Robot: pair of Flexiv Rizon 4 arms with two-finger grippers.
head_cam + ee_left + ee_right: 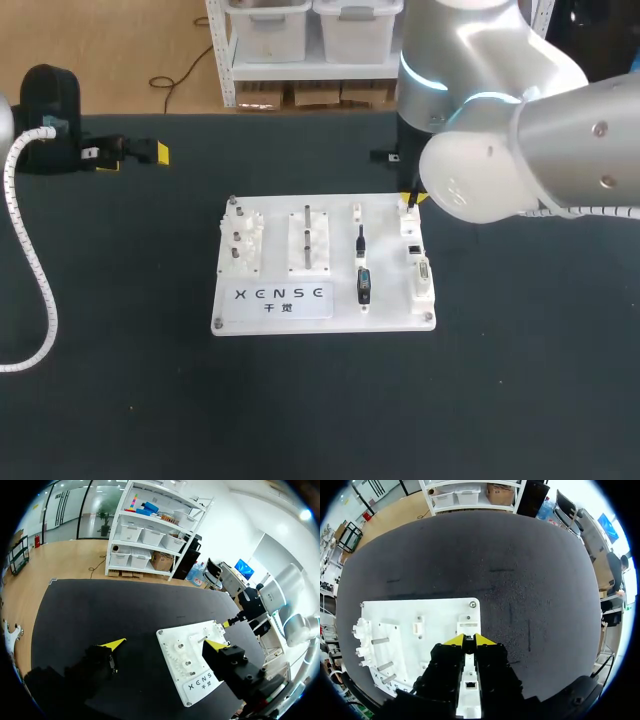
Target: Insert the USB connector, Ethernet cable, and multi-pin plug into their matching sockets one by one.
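One black USB connector [363,285] lies on the white plastic socket board [300,315], just beside its right-edge row of sockets, likely staged for insertion. The right hand [469,640] holds a black connector at the board's far right corner, over the USB socket [470,684], apparently to line up there. The left hand [164,645] hangs released above the black bench [520,380], well apart, presumably to keep clear.

A few white gears [243,240] are sitting just left of upright metal pegs [307,237], and a black tabletop [120,400] is stretching all around them
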